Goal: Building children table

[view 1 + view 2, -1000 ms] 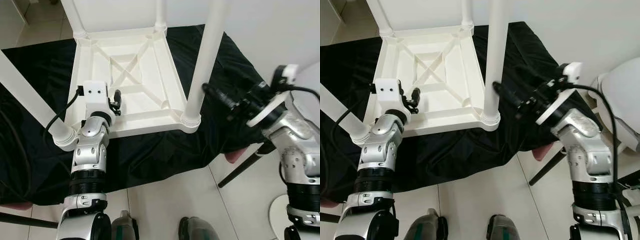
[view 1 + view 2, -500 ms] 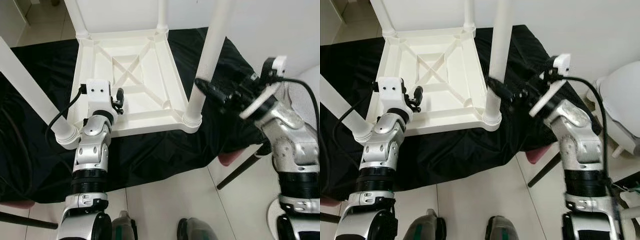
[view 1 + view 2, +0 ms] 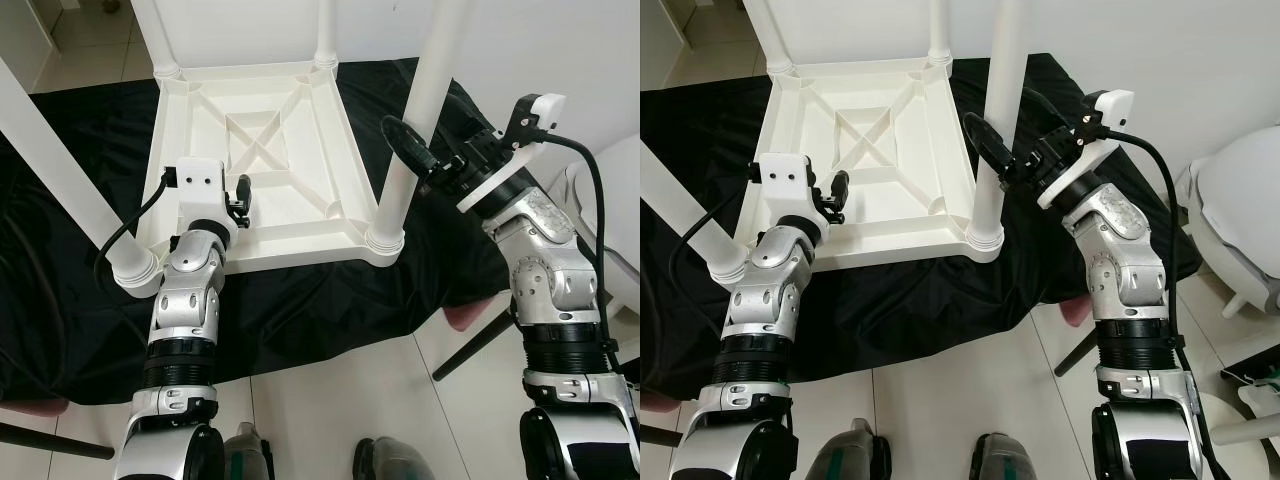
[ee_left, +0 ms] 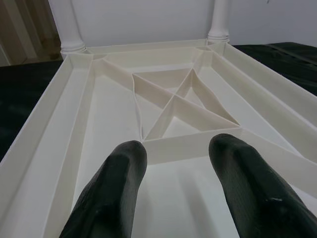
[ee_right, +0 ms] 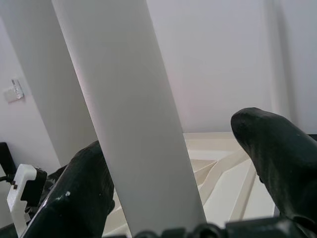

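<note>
Table top: the white table top is lying upside down on a black cloth, its ribbed underside facing up, in the middle of the scene in front of the robot.
Legs: four white legs are standing up from the corners, namely the near right leg, the near left leg and two far legs.
Right gripper: the right gripper is reaching in from the right, its black fingers spread wide with the near right leg between them; they are not clamping it.
Left gripper: the left gripper is hovering over the near edge of the table top, fingers apart and holding nothing.
Progress: all four legs appear to be seated, so the fitting looks mostly done.
Left to do: probably tightening or checking the near right leg, then turning the table upright.
</note>
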Robot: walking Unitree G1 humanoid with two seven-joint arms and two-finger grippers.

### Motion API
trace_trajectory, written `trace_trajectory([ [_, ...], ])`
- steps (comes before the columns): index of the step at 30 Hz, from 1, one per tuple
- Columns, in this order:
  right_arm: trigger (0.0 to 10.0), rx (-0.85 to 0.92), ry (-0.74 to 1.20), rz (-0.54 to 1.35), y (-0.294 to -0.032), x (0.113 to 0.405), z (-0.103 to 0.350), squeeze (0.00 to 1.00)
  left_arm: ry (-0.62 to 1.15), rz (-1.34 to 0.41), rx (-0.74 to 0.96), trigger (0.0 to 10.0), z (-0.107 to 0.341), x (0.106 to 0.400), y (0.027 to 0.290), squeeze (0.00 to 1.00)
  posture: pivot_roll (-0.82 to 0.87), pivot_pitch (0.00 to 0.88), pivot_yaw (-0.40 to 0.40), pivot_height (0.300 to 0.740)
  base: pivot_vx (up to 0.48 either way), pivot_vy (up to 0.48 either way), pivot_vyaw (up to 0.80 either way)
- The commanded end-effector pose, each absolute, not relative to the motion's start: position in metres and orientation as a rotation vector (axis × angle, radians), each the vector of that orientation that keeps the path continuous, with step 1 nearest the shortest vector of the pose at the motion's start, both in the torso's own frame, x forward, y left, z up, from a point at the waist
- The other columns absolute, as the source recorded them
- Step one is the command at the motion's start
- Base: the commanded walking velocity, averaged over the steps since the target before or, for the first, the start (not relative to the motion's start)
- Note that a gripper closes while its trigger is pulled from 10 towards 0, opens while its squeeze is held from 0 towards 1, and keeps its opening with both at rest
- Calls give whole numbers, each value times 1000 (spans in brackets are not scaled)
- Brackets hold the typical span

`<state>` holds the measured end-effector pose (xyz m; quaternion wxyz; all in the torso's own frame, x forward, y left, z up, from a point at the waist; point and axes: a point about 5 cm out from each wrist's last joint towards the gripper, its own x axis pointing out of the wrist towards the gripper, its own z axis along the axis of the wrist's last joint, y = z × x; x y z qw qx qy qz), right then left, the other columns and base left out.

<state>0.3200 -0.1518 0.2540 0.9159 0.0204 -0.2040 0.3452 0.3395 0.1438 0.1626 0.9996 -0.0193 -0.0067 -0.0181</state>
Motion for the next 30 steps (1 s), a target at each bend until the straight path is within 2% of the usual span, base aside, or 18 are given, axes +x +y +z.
trace_trajectory([
  [1,10000,29,-439,716,-147,322,258,0,-13,60,-40,10000,163,341,148,0,-61,6,9,740,0,0,0],
  [4,10000,38,-467,733,-135,328,266,0,-18,69,-43,10000,164,342,149,0,-54,11,3,740,0,0,0],
  [20,10000,41,-408,713,-126,333,251,0,-10,100,-42,10000,160,336,154,0,-31,25,-6,740,0,0,0],
  [30,10000,-59,-198,640,-126,331,206,0,42,124,-60,10000,146,326,153,0,-36,34,-4,740,0,0,0],
])
